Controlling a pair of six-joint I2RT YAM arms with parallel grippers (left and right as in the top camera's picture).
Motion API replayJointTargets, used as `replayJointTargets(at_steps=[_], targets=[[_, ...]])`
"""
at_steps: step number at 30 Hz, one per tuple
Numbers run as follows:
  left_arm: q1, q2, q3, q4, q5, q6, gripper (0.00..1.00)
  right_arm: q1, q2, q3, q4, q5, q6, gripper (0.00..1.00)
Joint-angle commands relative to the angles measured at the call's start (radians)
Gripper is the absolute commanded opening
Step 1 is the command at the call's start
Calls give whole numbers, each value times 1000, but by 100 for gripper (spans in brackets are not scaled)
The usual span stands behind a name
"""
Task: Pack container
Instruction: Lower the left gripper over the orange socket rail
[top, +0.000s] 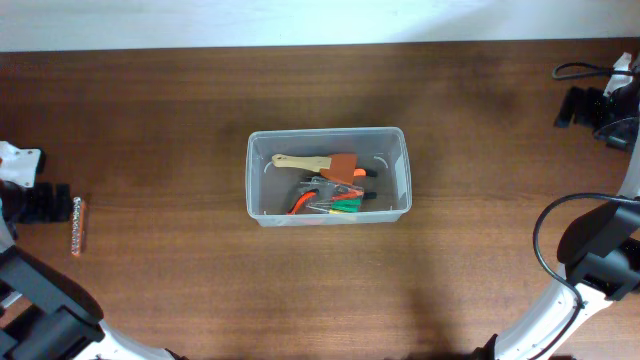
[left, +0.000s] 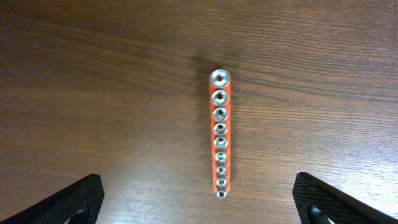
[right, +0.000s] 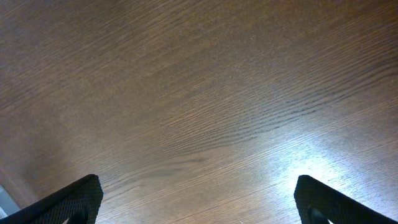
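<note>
The clear plastic container (top: 328, 175) stands mid-table and holds a wooden-handled scraper with an orange blade (top: 318, 162) and several orange, green and red tools (top: 330, 200). An orange rail of silver sockets (top: 78, 224) lies on the table at the far left; it also shows in the left wrist view (left: 221, 137). My left gripper (left: 200, 202) is open above the rail, fingers wide on either side, touching nothing. My right gripper (right: 199, 202) is open and empty over bare wood at the far right.
The dark wooden table (top: 180, 120) runs to a pale wall at the back. The right arm's black cable (top: 545, 235) loops over the table at the right edge.
</note>
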Motion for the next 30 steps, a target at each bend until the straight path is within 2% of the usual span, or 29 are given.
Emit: replayJointTargets(at_steps=[1, 5, 8, 13, 30], targets=[[-29, 62, -2, 3, 22, 36, 99, 5, -9, -4, 0, -2, 5, 99], [-60, 106, -2, 16, -26, 30, 99, 5, -9, -4, 0, -2, 5, 99], [-71, 129, -2, 35, -95, -33, 99, 5, -9, -4, 0, -2, 5, 99], [-65, 136, -2, 36, -94, -90, 99, 5, -9, -4, 0, -2, 5, 98], [-47, 138, -6, 20, -90, -89, 99, 5, -9, -4, 0, -2, 5, 99]])
